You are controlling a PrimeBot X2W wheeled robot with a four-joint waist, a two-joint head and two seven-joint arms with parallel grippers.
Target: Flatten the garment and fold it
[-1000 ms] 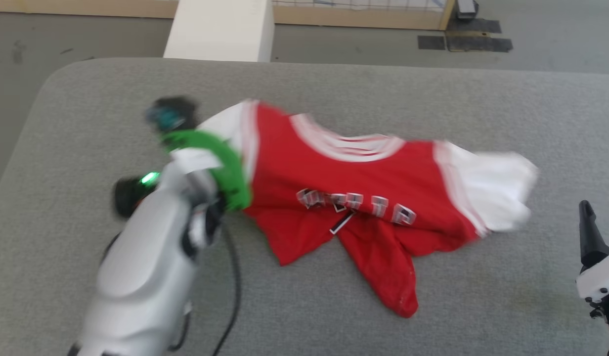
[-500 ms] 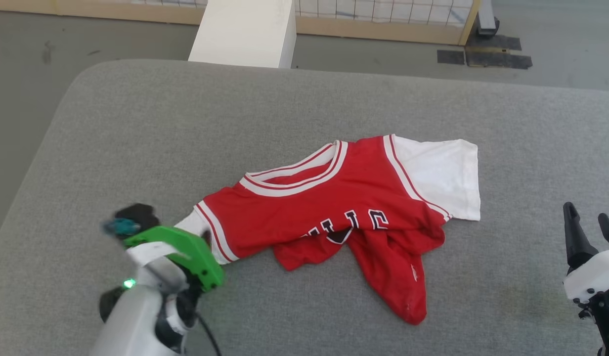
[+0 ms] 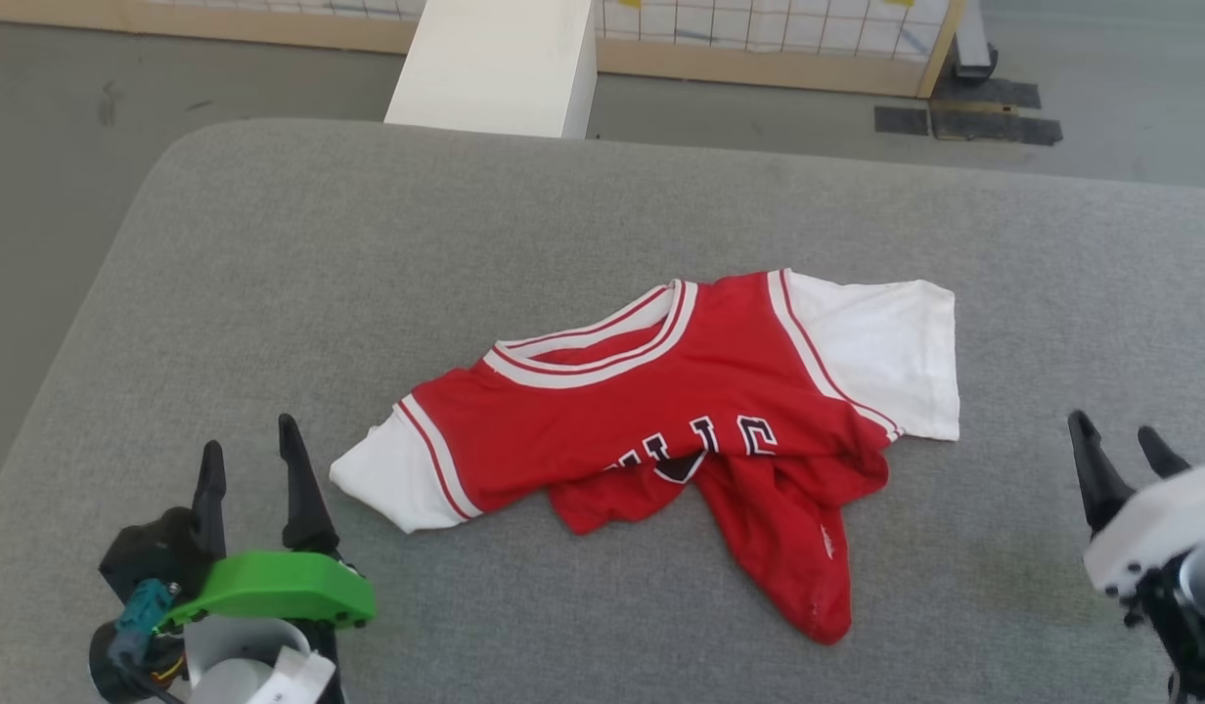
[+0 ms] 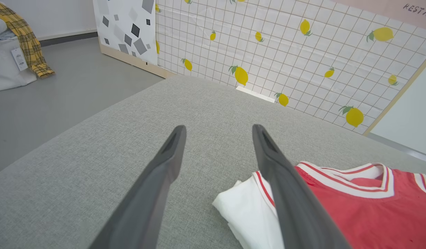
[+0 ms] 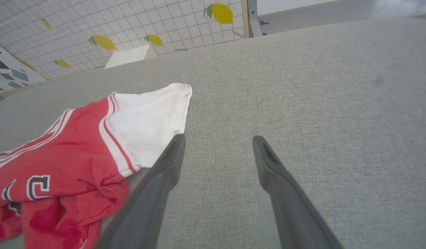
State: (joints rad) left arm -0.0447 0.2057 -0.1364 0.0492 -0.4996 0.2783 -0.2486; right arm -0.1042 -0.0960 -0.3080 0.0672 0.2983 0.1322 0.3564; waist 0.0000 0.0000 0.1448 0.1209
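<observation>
Garment [image 3: 651,411], lettering [image 3: 705,440] half under folds

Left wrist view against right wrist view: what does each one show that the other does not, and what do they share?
Left wrist view: the open left gripper, a yellow plaid cloth at the far left, and one white sleeve beside its finger. Right wrist view: the open right gripper, the black lettering and the other white sleeve, lying flatter. Shared: the red garment, the grey padded surface and the lemon-patterned wall.
</observation>
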